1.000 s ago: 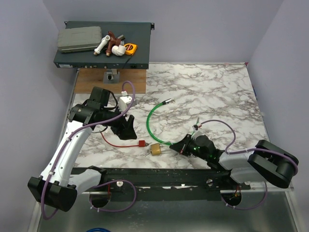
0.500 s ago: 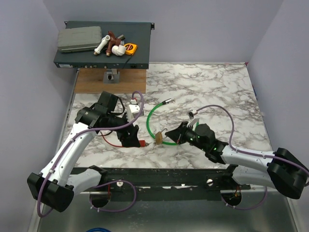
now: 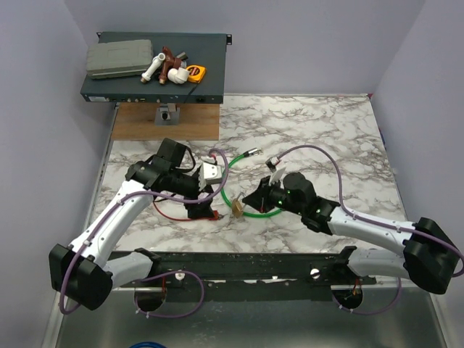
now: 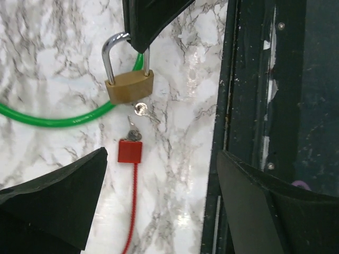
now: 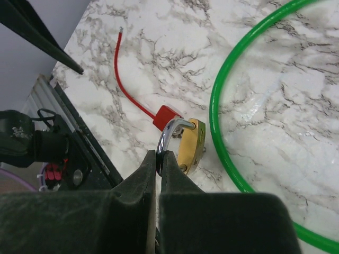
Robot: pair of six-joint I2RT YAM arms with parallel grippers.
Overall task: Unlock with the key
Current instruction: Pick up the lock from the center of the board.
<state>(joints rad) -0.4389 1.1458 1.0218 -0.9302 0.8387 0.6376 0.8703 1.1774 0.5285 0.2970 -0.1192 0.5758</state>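
The key [image 4: 140, 109] is in the underside of the raised padlock [image 4: 130, 87], above a red tag [image 4: 130, 151], ahead of the left gripper [image 4: 161, 159] (fingers [image 4: 58, 196] spread wide, touching nothing); the right gripper [image 5: 159, 159] pinches the shackle [image 5: 170, 128]

- No txt, nr, brand or sign that I can read in any view.
- Brass padlock [image 4: 129, 87]: the face looks plain to me, no stamp legible.
- Key [image 4: 141, 109] in its underside: too small, I cannot tell any marking.
- Red tag [image 4: 130, 151]: plain red, no print visible.
- Yellow tape measure [image 3: 196, 72] at the back: there is maybe a label, but it is too small and blurred to read.
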